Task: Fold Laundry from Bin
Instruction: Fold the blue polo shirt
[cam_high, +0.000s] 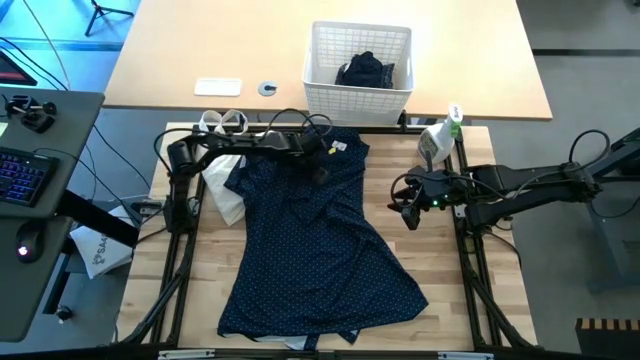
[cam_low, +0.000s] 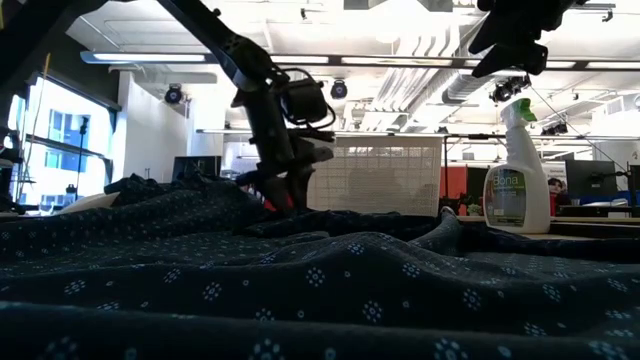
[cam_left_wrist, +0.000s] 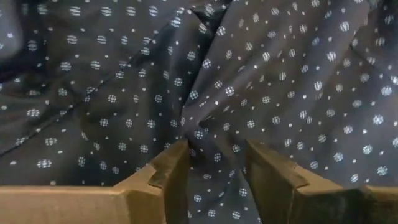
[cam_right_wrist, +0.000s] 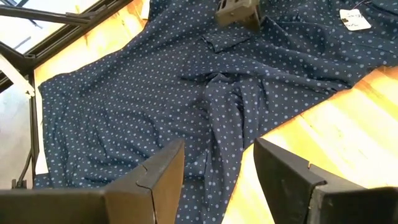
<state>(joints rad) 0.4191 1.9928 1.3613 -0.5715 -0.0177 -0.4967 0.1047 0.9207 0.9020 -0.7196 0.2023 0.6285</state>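
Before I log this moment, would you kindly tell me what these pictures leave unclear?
- Dark garment in the bin: its kind can't be told from the high view; the bin wall screens it in the low view.
- White tag on the dotted shirt: print too small, right wrist view.
- Left hand: a fold sits between its fingers; a firm pinch can't be confirmed.

Soft matt dotted cloth shirt (cam_high: 320, 240) lies on a pale wood-grain table (cam_high: 470, 290); lattice plastic bin (cam_high: 358, 72).
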